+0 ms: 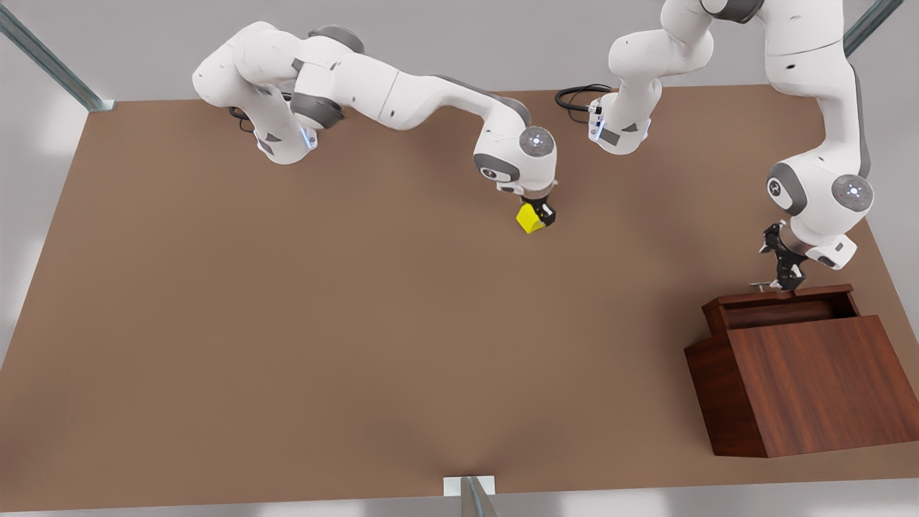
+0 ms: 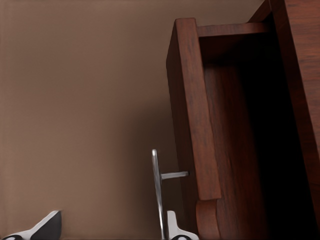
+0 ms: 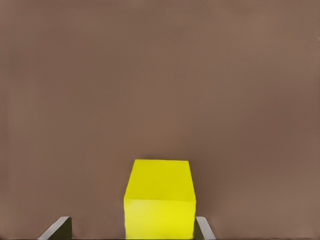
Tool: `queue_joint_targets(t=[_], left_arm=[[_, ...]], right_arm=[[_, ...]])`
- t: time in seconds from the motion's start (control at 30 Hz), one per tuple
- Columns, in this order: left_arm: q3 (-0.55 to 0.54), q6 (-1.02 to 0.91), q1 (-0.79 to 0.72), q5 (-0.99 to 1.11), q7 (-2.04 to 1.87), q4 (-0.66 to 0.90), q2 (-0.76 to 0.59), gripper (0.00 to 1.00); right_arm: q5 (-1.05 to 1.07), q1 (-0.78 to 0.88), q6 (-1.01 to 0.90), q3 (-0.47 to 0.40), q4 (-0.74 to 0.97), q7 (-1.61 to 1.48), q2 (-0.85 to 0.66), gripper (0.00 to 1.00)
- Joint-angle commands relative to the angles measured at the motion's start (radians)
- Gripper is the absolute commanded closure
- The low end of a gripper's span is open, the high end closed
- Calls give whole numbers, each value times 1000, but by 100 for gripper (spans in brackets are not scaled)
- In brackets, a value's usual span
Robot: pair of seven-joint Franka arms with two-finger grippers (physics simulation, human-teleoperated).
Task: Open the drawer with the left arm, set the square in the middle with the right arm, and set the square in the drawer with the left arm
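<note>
The yellow square rests on the brown table near its middle. My right gripper hangs over it, open, fingers straddling the square; one finger stands clear of it and the other is right beside it. The reddish-brown drawer is pulled partly out of its cabinet at the front view's right. My left gripper is open at the drawer front. The silver handle lies between its fingers, close to one fingertip.
Bare brown tabletop spreads between the square and the cabinet. Both arm bases sit along the table's far edge, with a black cable by one. A metal post stands at the near edge.
</note>
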Motion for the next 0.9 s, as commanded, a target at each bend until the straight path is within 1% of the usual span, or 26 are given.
queue_joint_targets(t=[0.0, 0.03, 0.1, 0.13, 0.17, 0.23, 0.27, 0.3, 0.33, 0.37, 0.4, 0.43, 0.47, 0.5, 0.57, 0.67, 0.7, 0.73, 0.8, 0.87], left_arm=[[0, -4, 0, 4, 0, 0, 0, 0], [0, -13, 0, 3, 0, 0, -5, 0], [0, -23, 0, 4, 0, -2, -9, 0], [0, -43, 0, 4, 0, 0, -18, 0], [0, -47, 0, 4, 0, -2, -22, 0], [0, -63, 0, 4, 0, -2, -25, 0], [0, -67, 0, 6, 0, -3, -28, 0], [0, -73, 0, 7, 0, -2, -28, 0], [0, -72, 0, 15, 0, 0, -26, 0], [0, -72, 0, 17, 0, 0, -25, 0], [0, -73, 0, 17, 0, -2, -25, 0], [0, -76, 0, 17, 0, -3, -25, 0], [0, -76, 0, 17, 0, -3, -25, 0], [0, -76, 0, 18, 0, -3, -25, 0], [0, -96, 0, 18, 0, -3, -26, 0], [0, -150, 0, 18, 0, -2, -38, 0], [0, -162, 0, 20, 0, -2, -46, 0], [0, -176, 0, 30, -2, -2, -52, 0], [0, -178, 0, 30, -2, 0, -54, 0], [0, -178, 0, 32, -2, 0, -55, 0]], right_arm=[[3, -14, -24, 0, 0, -23, -19, 0], [4, -53, -61, -1, -3, -90, -74, 0], [19, -211, -205, 2, -150, -385, -268, 0], [41, -310, -266, 0, -222, -604, -376, 0], [44, -396, -228, 0, -344, -803, -498, 0], [46, -531, -249, 2, -425, -1302, -660, 0], [44, -553, -309, -7, -423, -1419, -696, 0], [46, -579, -407, -38, -422, -1609, -737, 0], [108, -576, -432, -121, -422, -1686, -763, 0], [202, -579, -423, -259, -425, -1871, -791, 0], [202, -580, -437, -343, -428, -1971, -817, 0], [202, -605, -450, -380, -425, -2057, -823, 0], [202, -651, -479, -397, -420, -2155, -829, 0], [201, -688, -528, -396, -370, -2160, -806, 0], [197, -700, -627, -394, -124, -2160, -636, 0], [243, -791, -585, -382, -141, -2161, -656, 0], [222, -838, -567, -344, -232, -2181, -719, 0], [184, -854, -487, -314, -382, -2183, -799, 0], [181, -853, -455, -322, -384, -2183, -792, 0], [185, -946, -450, -247, -387, -2181, -792, 0]])
